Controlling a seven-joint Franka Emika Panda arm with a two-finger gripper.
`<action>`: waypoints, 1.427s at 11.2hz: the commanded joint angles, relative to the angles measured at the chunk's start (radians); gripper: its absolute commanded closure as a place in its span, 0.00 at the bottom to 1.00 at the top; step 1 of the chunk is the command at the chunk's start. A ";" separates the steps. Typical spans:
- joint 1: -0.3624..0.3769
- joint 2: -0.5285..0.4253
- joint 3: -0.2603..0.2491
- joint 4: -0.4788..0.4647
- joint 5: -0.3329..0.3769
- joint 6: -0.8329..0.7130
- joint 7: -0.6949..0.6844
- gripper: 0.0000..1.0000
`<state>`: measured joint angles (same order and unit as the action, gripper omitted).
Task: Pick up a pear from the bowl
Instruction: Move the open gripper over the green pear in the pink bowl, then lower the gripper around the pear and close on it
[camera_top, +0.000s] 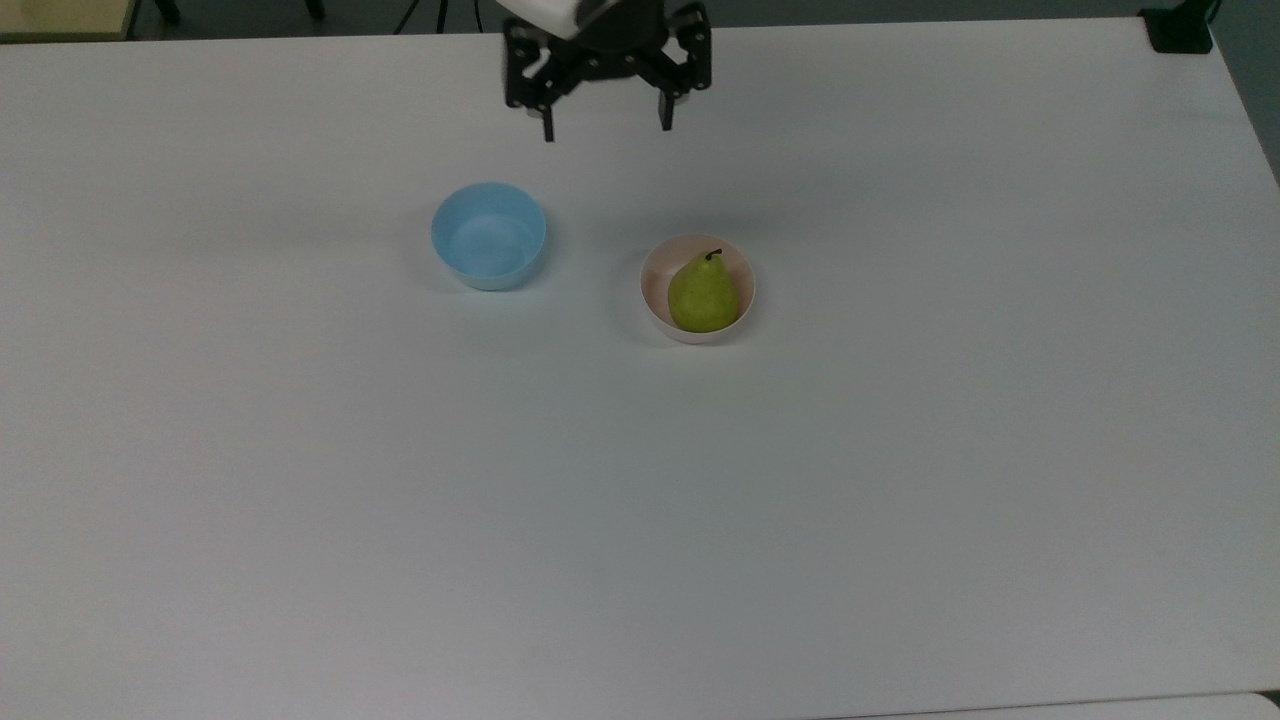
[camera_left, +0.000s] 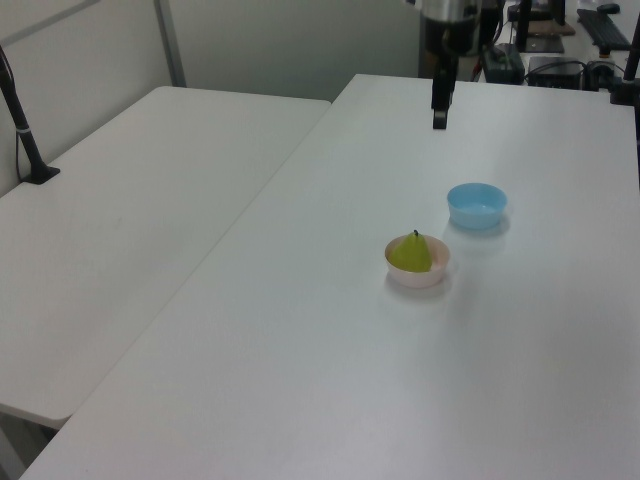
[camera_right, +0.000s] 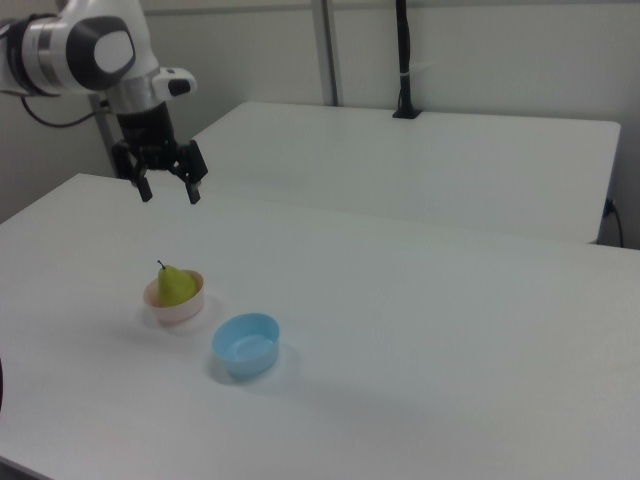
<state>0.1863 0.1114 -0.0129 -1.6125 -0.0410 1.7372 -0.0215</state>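
Observation:
A yellow-green pear (camera_top: 704, 292) with a short dark stem lies in the pale pink bowl (camera_top: 655, 284) near the table's middle; the same pear (camera_left: 411, 252) and bowl (camera_left: 417, 274) show in the left view, and pear (camera_right: 176, 284) and bowl (camera_right: 176, 308) in the right view. My gripper (camera_top: 606, 129) hangs open above the table, beyond the bowl toward the top view's upper edge and a little to its left, holding nothing. In the right view the gripper (camera_right: 169, 193) is well above the pear. In the left view the gripper (camera_left: 440, 118) hangs beyond both bowls.
An empty light blue bowl (camera_top: 489, 235) stands to the top view's left of the pink bowl. The white table (camera_top: 640, 520) is wide and bare around them. A second white table (camera_left: 130, 220) adjoins it, with a black post (camera_left: 22, 120) on it.

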 joint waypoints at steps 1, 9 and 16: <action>0.002 0.028 0.042 -0.096 0.013 0.126 -0.055 0.00; 0.013 0.166 0.096 -0.145 -0.022 0.262 -0.046 0.00; 0.039 0.218 0.096 -0.171 -0.031 0.330 -0.040 0.00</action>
<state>0.2161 0.3323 0.0882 -1.7438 -0.0570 2.0033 -0.0562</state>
